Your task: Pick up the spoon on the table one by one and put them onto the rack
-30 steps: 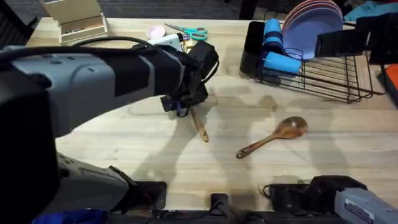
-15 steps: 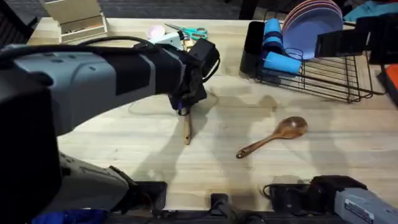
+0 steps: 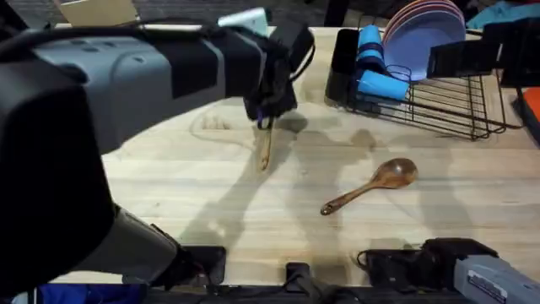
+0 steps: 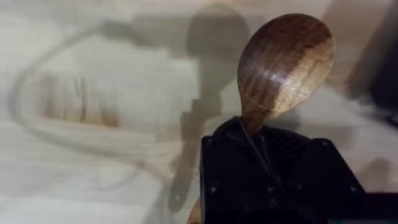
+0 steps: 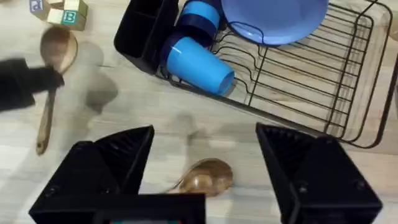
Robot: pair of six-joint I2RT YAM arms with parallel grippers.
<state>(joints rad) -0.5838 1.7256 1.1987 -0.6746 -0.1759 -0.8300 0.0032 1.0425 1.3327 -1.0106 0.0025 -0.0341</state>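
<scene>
The left hand (image 3: 268, 114) is gripping one spoon (image 3: 265, 150) near its bowl, handle hanging down close to the bench (image 3: 169, 194) for carrying toward the rack (image 3: 439, 101), while the right hand (image 5: 205, 168) is waiting open.

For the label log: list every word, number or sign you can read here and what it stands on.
"B": on a green toy block on the table, as far as it can be made out.
The block beside it carries a mark too blurred to read.
Nothing else is legible.

Left arm's jaws (image 3: 268, 112) with spoon (image 3: 265, 150) higher, nearer the rack (image 3: 439, 105) (handle hanging down)
</scene>
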